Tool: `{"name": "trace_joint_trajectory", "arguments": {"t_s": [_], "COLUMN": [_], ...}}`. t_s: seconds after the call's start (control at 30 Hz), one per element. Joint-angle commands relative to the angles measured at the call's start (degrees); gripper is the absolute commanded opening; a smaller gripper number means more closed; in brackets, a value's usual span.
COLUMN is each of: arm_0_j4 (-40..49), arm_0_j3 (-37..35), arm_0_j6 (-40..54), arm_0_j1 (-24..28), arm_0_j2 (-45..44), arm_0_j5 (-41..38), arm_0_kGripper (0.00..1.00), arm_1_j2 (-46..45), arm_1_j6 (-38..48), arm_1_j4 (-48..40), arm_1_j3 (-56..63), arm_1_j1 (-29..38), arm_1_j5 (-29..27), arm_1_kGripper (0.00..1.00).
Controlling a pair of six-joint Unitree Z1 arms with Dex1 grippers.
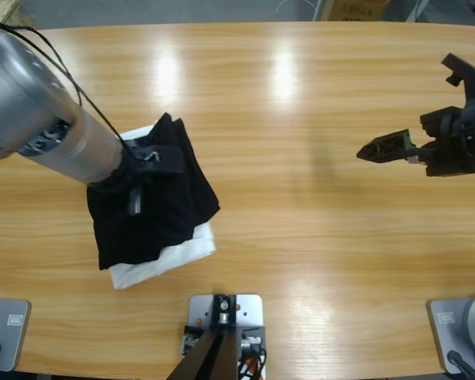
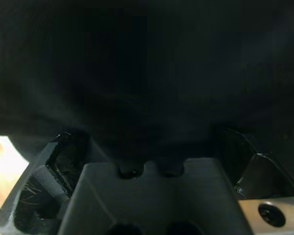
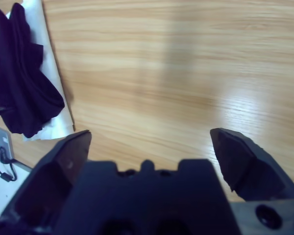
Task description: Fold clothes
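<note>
- On the left part of the table [image 1: 301, 119] the black shirt [image 1: 170, 214] lies bunched on top of a white folded garment [image 1: 154, 265]; the white cloth shows as a strip past the shirt's near edge and as a corner at its far side.
- Well apart to the right, bare wood lies between the pile and the right gripper [image 1: 376, 150]; nothing stands between them.
- The high view shows the left arm coming in from the upper left corner, its silver forearm slanting down onto the shirt and hiding the shirt's left part; the left gripper [image 1: 146, 170] is over the cloth there.
- The left wrist view is filled with black fabric pressed close against the gripper [image 2: 147, 142]; whether its fingers are clenched on the shirt or released I cannot tell.
- The right wrist view shows what the high view does not: its fingers [image 3: 245, 161] spread wide apart, grasping nothing, over bare table [image 3: 186, 73]; the shirt [image 3: 19, 78] and the white garment [image 3: 51, 73] sit at its upper left.
- The right arm enters from the right edge, held above the table, pointing left.
</note>
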Motion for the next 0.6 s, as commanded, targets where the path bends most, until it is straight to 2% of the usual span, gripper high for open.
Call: {"name": "trace_joint_trajectory", "arguments": {"t_s": [0.03, 0.17, 0.4, 0.6], "arm_0_j4": [-3.5, -1.9, 0.9, 4.1], "arm_0_j3": [1.7, 3.3, 3.6, 3.5], "arm_0_j6": [-2.7, -4.9, -12.6, -15.0], "arm_0_j1": [0.4, 0.5, 1.6, 4.6], "arm_0_j2": [8.0, 6.6, -2.8, -3.8], "arm_0_j5": [-4.9, -3.1, 6.6, 8.6], "arm_0_kGripper": [0.991, 0.987, 0.987, 0.987], "arm_1_j2": [3.4, 4.3, 5.4, 5.6], "arm_1_j6": [-2.4, -3.1, -3.4, -3.4], "arm_1_j4": [-0.9, -1.1, -2.8, -3.9], "arm_1_j3": [1.7, 1.9, 3.3, 3.5], "arm_1_j1": [-3.6, -4.5, -4.5, -4.5], "arm_1_j5": [1.8, 2.1, 2.5, 7.1], "arm_1_kGripper": [1.0, 1.0, 1.0, 1.0]}}
